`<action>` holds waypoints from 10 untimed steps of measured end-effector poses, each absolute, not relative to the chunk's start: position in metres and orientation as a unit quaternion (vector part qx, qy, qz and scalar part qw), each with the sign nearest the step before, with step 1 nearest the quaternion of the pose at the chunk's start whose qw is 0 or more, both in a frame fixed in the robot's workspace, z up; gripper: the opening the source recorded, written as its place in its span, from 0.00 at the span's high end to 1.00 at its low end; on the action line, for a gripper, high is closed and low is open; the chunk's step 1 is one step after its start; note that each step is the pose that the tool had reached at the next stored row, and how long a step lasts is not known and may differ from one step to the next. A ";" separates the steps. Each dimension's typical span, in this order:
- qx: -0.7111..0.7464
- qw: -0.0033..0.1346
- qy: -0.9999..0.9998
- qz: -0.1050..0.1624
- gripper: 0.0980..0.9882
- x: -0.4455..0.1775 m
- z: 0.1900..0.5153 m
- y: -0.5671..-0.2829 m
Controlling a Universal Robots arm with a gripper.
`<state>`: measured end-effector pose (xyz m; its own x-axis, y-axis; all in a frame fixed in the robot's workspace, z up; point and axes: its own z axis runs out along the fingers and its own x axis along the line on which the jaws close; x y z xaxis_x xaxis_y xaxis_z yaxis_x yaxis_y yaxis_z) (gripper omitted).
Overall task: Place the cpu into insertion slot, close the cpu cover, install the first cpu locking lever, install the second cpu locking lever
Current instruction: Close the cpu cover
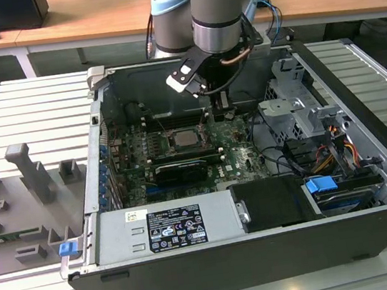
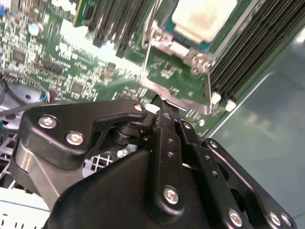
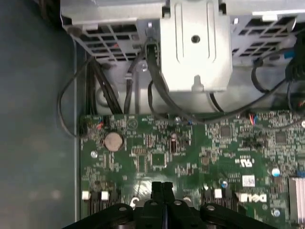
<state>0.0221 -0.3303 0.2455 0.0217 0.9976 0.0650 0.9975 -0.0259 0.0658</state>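
Black two-finger gripper [image 3: 162, 186]: fingers together, nothing visibly between them. The pale silvery square cpu [image 2: 202, 18] sits in its socket just beyond the fingertips, with an edge of the thin silvery cpu cover [image 2: 178, 97] between the two.

Risk: the closed tips could skid off this thin metal and scrape the green motherboard [image 3: 190, 152].

The white label [image 1: 176, 228] on the grey power-supply box [image 1: 119, 235] is too small to read.

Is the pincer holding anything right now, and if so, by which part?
Nothing appears held: the black pincer is shut, fingertips together with nothing between them, just over the green motherboard.
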 end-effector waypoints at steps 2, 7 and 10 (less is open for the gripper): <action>0.715 0.001 0.698 0.046 0.99 0.011 0.245 -0.330; 0.715 0.001 0.698 0.046 0.99 -0.020 0.243 -0.330; 0.715 0.001 0.698 0.046 0.99 -0.025 0.237 -0.330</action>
